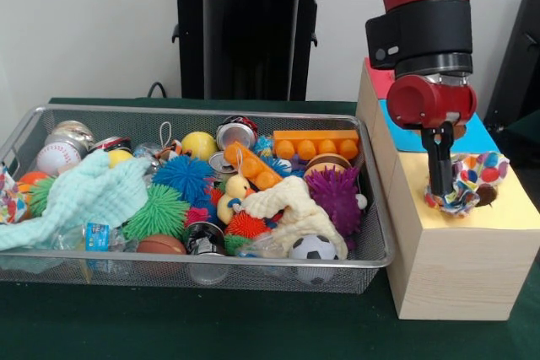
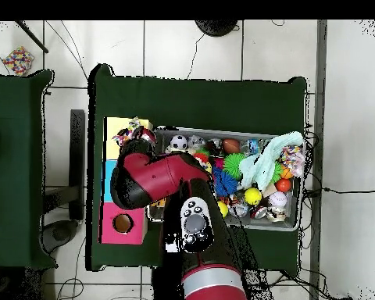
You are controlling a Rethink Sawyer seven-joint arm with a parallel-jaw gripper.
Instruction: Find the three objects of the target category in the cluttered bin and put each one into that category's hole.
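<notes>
white multicolour-dotted cloth [image 1: 474, 176], yellow-topped box [image 1: 472, 242]

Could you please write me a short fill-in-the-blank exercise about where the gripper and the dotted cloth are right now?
1. The gripper is over the ____-topped box.
2. The dotted cloth lies on that box, at its ____.
3. A mint-green cloth remains in the ____.
4. A black-and-white ____ ball lies at the bin's near wall.

Missing words: yellow; hole; bin; soccer
</notes>
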